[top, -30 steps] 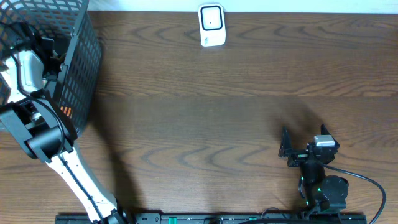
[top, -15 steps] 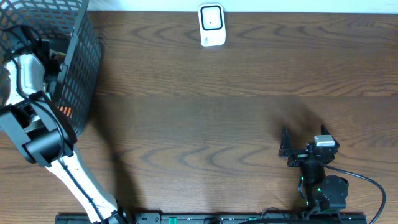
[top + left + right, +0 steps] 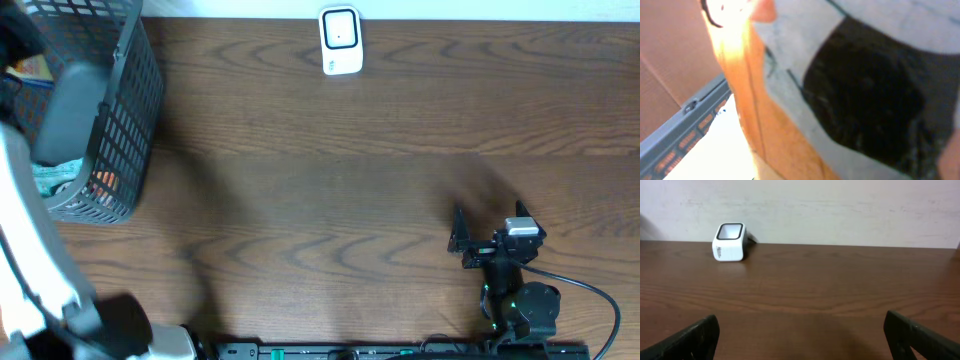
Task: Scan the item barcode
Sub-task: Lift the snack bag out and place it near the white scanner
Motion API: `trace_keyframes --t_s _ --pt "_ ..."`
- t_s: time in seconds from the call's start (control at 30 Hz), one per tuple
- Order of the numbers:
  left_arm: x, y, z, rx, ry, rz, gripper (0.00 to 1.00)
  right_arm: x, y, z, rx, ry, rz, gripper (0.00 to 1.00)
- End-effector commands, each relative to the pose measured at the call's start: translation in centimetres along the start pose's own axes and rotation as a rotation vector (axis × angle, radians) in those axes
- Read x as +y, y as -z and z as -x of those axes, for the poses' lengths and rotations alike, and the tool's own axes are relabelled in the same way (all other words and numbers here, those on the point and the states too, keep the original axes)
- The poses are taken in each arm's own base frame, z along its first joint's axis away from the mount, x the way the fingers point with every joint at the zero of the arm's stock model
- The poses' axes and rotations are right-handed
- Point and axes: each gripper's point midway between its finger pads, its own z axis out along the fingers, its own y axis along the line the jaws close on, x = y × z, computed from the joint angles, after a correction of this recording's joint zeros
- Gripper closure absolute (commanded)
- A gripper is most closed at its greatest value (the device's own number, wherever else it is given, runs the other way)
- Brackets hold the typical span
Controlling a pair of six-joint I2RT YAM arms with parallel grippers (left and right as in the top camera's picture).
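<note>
Over at the far-left corner of the worktop, the item looks like a crinkly packet [image 3: 860, 100], orange and pale grey with a big black patch. It fills the left wrist view, blurry and right up against the lens. A grey mesh basket [image 3: 135, 110] sits in that same corner, and its rim shows just beside the packet. The left gripper is clamped shut, but its fingers don't show, so I can't tell if it's actually pinching the packet. The left arm [image 3: 25, 230] is a big blur over the basket. A white scanner [image 3: 340, 40] stands mid far edge, well apart from the basket. The right gripper [image 3: 455, 230] sits near the near-right corner, jaws wide, nothing between them.
</note>
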Motion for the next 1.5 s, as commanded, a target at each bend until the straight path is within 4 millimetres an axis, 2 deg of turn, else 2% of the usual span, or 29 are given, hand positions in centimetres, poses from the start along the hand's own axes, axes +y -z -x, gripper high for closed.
trace_keyframes --t_s 0.0,0.1,0.23,0.33,0.5,0.6,0.77,0.97,1.17,1.23,1.33,1.47 --pt "-1.8 4.7 1.2 -0.014 0.374 -0.048 0.92 -0.4 0.0 -0.1 0.001 0.010 -0.017 0.01" --pt "-4.4 7.8 2.0 -0.007 0.585 -0.162 0.93 -0.3 0.0 -0.1 0.001 0.010 -0.016 0.01" --pt "-9.7 10.5 2.4 0.062 0.631 -0.390 0.93 -0.4 0.0 -0.1 0.001 0.010 -0.017 0.01" --pt "-13.7 11.3 1.7 0.132 0.606 -0.514 0.93 -0.4 0.0 -0.1 0.001 0.010 -0.017 0.01" --pt "-21.4 11.3 -1.5 0.284 0.540 -0.650 0.92 -0.4 0.0 -0.1 0.001 0.010 -0.017 0.01" --pt "-25.2 10.4 -5.0 0.393 0.503 -0.629 0.93 -0.4 0.0 -0.1 0.001 0.010 -0.017 0.01" --pt "-29.5 7.2 -12.9 0.531 0.380 -0.419 0.93 -0.4 0.0 -0.1 0.001 0.010 -0.017 0.01" --pt "-35.8 5.2 -21.9 0.689 0.249 -0.354 0.93 -0.3 0.0 -0.1 0.001 0.010 -0.016 0.01" --pt "-38.8 2.6 -31.1 0.810 0.270 -0.171 0.92 -0.4 0.0 -0.1 0.001 0.010 -0.017 0.01" --pt "-39.8 2.0 -33.7 0.843 0.276 -0.149 0.92 -0.4 0.0 -0.1 0.001 0.010 -0.017 0.01" --pt "-41.3 1.3 -36.7 0.872 0.257 -0.151 0.91 -0.4 0.0 -0.1 0.001 0.010 -0.017 0.01" --pt "-43.2 1.2 -39.8 0.897 0.224 -0.177 0.83 -0.4 0.0 -0.1 0.001 0.010 -0.017 0.01"
